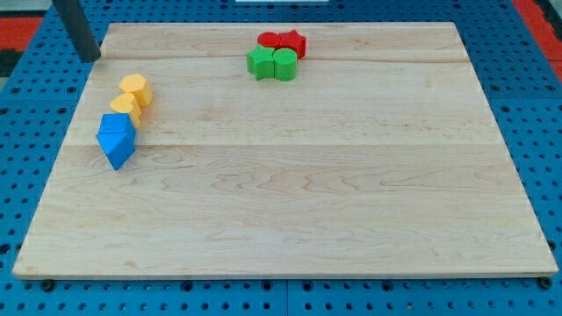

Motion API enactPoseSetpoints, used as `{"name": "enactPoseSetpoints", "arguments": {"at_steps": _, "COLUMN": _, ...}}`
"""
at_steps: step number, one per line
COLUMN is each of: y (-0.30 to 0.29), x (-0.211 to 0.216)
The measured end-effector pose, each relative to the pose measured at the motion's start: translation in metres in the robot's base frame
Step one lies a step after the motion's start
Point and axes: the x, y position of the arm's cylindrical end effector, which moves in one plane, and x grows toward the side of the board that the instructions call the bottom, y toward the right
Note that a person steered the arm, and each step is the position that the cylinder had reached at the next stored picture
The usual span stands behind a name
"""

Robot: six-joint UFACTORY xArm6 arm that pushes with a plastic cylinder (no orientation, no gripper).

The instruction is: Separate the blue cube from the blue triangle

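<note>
A large pale wooden board [290, 202] fills most of the frame, lying on a blue pegboard surface [26, 158] that shows around its edges; red patches of the surroundings show in the upper corners. At the upper left of the frame, a dark rod [77, 26] slants down from the top edge, and my tip [90, 59] sits just off the board's upper left corner, over the pegboard, well apart from every block. The arm carries no gripper, so there is nothing to be open or closed; the rod touches no block. On the left side of the board, the blue cube [115, 130] and the blue triangle [118, 154] sit pressed together as one blue mass, the cube toward the top and the triangle pointing toward the view's bottom; the seam between them is hard to make out. Touching the blue cube's upper edge is a yellow block [125, 107], with a second yellow block [136, 89] just above and right of it, forming a short diagonal line. At the upper middle of the frame, well away from the blue pair, four blocks cluster: a green block [260, 63] and a rounded green block [284, 64] in front, with a red block [269, 40] and a red star-like block [293, 42] just behind them, all close or touching.
</note>
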Motion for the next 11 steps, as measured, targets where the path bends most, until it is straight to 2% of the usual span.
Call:
{"name": "enactPoseSetpoints", "arguments": {"at_steps": 1, "y": 0.01, "x": 0.001}}
{"name": "enactPoseSetpoints", "arguments": {"at_steps": 2, "y": 0.05, "x": 0.001}}
{"name": "enactPoseSetpoints", "arguments": {"at_steps": 3, "y": 0.074, "x": 0.032}}
{"name": "enactPoseSetpoints", "arguments": {"at_steps": 5, "y": -0.003, "x": 0.09}}
{"name": "enactPoseSetpoints", "arguments": {"at_steps": 6, "y": -0.002, "x": 0.136}}
{"name": "enactPoseSetpoints", "arguments": {"at_steps": 7, "y": 0.037, "x": 0.152}}
{"name": "enactPoseSetpoints", "arguments": {"at_steps": 8, "y": 0.094, "x": 0.148}}
{"name": "enactPoseSetpoints", "arguments": {"at_steps": 9, "y": 0.121, "x": 0.165}}
{"name": "enactPoseSetpoints", "arguments": {"at_steps": 11, "y": 0.183, "x": 0.163}}
